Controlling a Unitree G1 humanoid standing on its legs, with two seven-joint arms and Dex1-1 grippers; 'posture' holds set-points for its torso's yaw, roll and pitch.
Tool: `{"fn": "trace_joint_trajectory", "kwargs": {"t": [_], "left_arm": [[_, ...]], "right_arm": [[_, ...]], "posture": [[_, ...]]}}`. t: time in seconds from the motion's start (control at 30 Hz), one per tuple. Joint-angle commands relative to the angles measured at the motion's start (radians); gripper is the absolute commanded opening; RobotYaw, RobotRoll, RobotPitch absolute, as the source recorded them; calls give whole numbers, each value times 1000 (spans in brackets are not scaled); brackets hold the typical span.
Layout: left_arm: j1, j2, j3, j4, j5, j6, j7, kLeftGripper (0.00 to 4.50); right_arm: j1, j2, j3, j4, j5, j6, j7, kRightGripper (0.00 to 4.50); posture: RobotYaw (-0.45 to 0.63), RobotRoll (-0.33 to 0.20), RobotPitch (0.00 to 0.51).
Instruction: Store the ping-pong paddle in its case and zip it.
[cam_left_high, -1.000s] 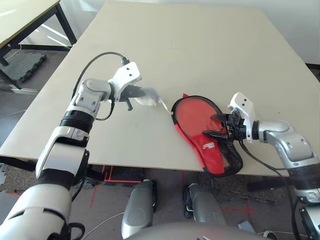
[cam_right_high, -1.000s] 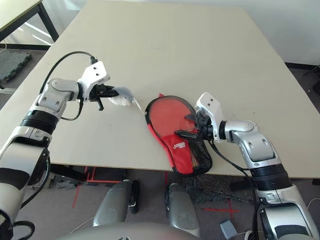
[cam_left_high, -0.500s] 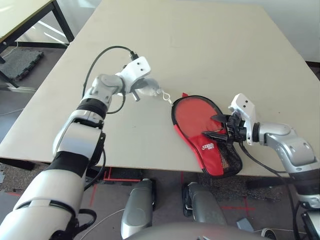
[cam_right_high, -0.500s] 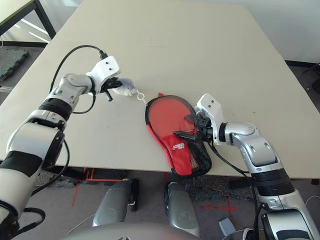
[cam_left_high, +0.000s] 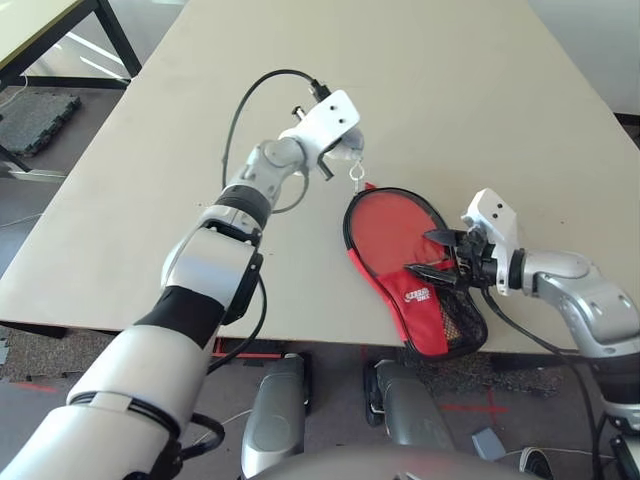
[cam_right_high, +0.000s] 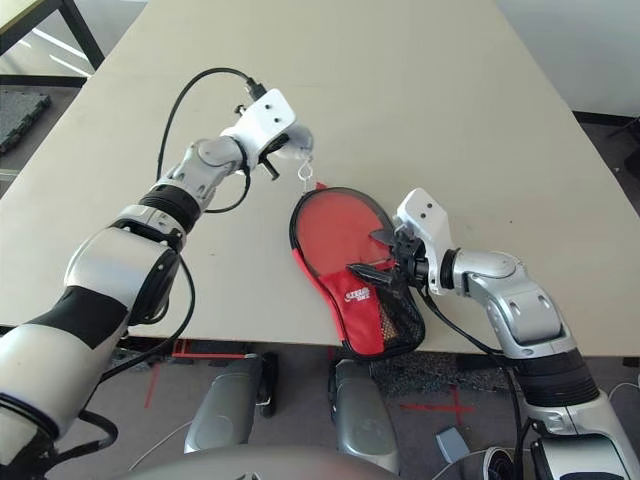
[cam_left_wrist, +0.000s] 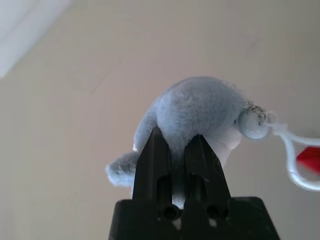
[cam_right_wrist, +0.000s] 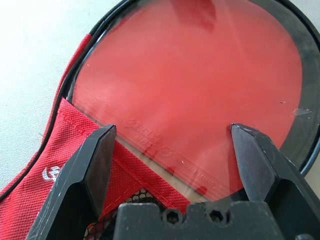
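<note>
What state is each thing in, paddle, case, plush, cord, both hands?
Paddle: inside the case, red face up.
Case: flat on the table, logo side up.
Plush: gripped in the left hand.
Cord: looped, running from plush toward case.
Left hand: shut on the plush.
Right hand: open, over the case.

The left hand (cam_left_wrist: 179, 150) is concealing part of the grey plush (cam_left_wrist: 197, 107). The left wrist view's edge is cutting off the white cord (cam_left_wrist: 295, 172) and a red piece (cam_left_wrist: 311, 157). The right hand (cam_right_high: 385, 255) is covering part of the case (cam_right_high: 340, 225). The case's logo (cam_right_wrist: 51, 173) is partly legible at most. The picture edges are cropping the counter (cam_left_high: 400, 60).
</note>
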Motion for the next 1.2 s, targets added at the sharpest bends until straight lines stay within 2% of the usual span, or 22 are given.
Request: {"fn": "trace_joint_trajectory", "kwargs": {"t": [0.03, 0.13, 0.27, 0.43, 0.5, 0.63, 0.8, 0.9, 1.0, 1.2], "left_arm": [[-68, -32, 16, -12, 10, -75, 83, 17], [-76, -68, 17, -17, 8, -109, 65, 17], [-42, -117, 4, -21, 1, -128, -68, 17], [7, -139, -8, -25, 5, -129, -185, 17], [43, -144, 4, -39, -22, -131, -290, 17], [78, -145, 66, -84, -118, -97, -502, 1376], [103, -128, 120, -147, -202, 2, -661, 3240], [109, -114, 149, -193, -245, 62, -685, 4471], [106, -100, 171, -225, -274, 109, -682, 4490], [94, 1, 191, -260, -287, 155, -663, 4490]], "right_arm": [[75, 6, 91, 79, -9, 119, -2, 4500], [69, 8, 96, 83, -4, 117, -6, 4500], [62, 10, 103, 90, -1, 112, -8, 4500], [56, 13, 106, 96, -4, 108, -8, 4500], [55, 14, 106, 98, -4, 106, -8, 4500], [52, 15, 109, 109, -8, 100, -5, 4500], [35, 21, 118, 129, -15, 90, 1, 4500], [19, 27, 127, 147, -22, 83, 9, 4500], [3, 31, 132, 166, -28, 75, 16, 4500], [-32, 37, 147, 203, -39, 58, 30, 4500]], "posture": [[46, 0, 218], [49, 0, 217], [53, 0, 215], [53, 0, 214], [57, 0, 214], [71, 0, 213], [88, 0, 208], [98, 0, 204], [107, 0, 198], [121, 0, 182]]}}
